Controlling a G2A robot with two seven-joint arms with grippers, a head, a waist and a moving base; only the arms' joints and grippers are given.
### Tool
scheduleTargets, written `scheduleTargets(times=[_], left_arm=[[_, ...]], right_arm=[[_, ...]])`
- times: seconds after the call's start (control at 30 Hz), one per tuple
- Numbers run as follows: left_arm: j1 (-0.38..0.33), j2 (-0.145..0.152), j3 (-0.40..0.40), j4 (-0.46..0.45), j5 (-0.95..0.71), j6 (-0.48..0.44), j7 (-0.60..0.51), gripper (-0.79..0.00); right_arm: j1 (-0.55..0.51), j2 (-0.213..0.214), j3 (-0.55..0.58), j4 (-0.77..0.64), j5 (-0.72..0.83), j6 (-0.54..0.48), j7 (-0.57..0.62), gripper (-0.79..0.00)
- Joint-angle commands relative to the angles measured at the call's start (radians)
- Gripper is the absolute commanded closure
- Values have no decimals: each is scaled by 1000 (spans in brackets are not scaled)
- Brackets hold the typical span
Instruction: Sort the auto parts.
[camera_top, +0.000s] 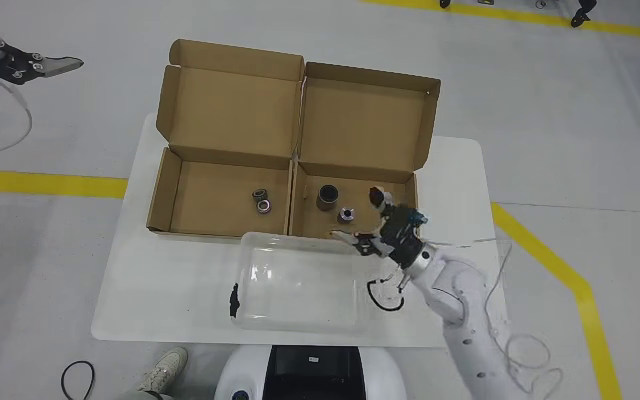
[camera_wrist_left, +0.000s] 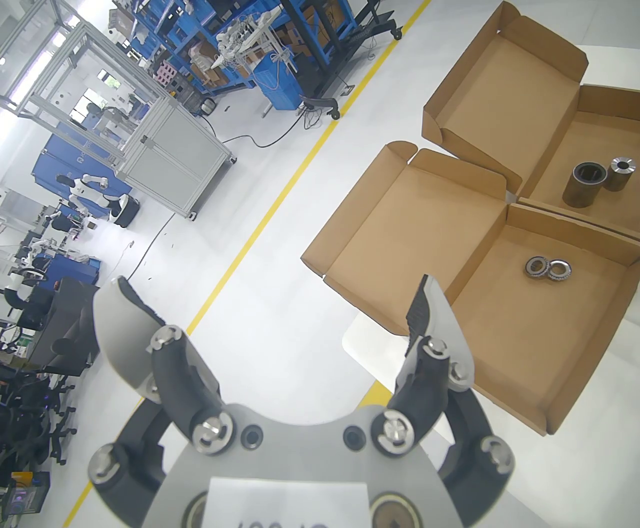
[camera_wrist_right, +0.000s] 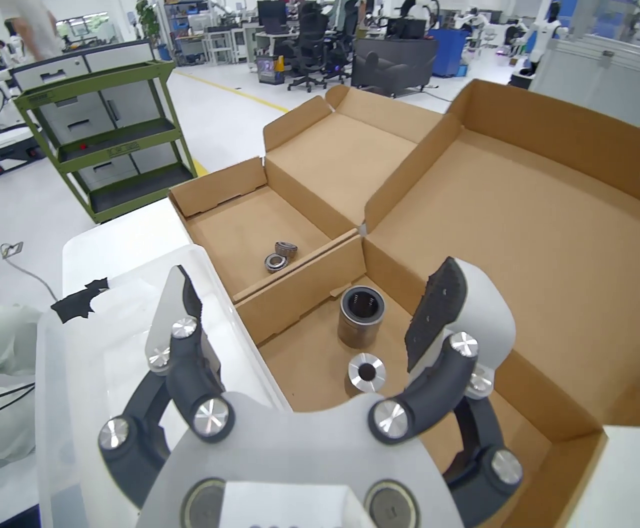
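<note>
Left gripper (camera_top: 40, 68) hangs over the floor, well off the left edge of the counter (camera_top: 455, 180); jaws spread, nothing between them. Left box (camera_top: 205, 205): two ring bearings (camera_top: 262, 199) lie touching each other toward its right side. In front of both boxes sits the clear bin (camera_top: 290, 238), with a scrap of black tape (camera_top: 233, 300) on its left rim; no parts seen inside. Right box (camera_top: 304, 212): dark sleeve (camera_top: 328, 197) upright, small silver bushing (camera_top: 347, 213) just beside it, on the side toward the near wall. Right gripper (camera_top: 362, 218) sits above that near wall, by the bin's far right corner; jaws spread, empty. Judgement: sorting looks close to finished, since the parts lie by kind in the two boxes. Risks: the right gripper is near both the cardboard wall and the bin rim, so a sideways pull-back could snag either one and drag the box, sliding the parts. A descent from here could knock the bushing into the sleeve and tip it. The bearings could roll apart if the box is jolted.
</note>
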Motion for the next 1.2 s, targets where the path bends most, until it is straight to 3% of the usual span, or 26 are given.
scheduleTargets(times=[0.0,0.4,0.73,1.17], left_arm=[[0,0,0,0,0,0,0,-785],[0,0,0,0,0,0,0,-785],[0,0,0,0,0,0,0,-785],[0,0,0,0,0,0,0,-785]], right_arm=[[-44,7,35,-25,-5,5,-28,-785],[-285,38,225,-121,40,37,-202,-785],[-478,48,294,-208,3,105,-381,-785],[-597,53,335,-240,0,160,-503,-785]])
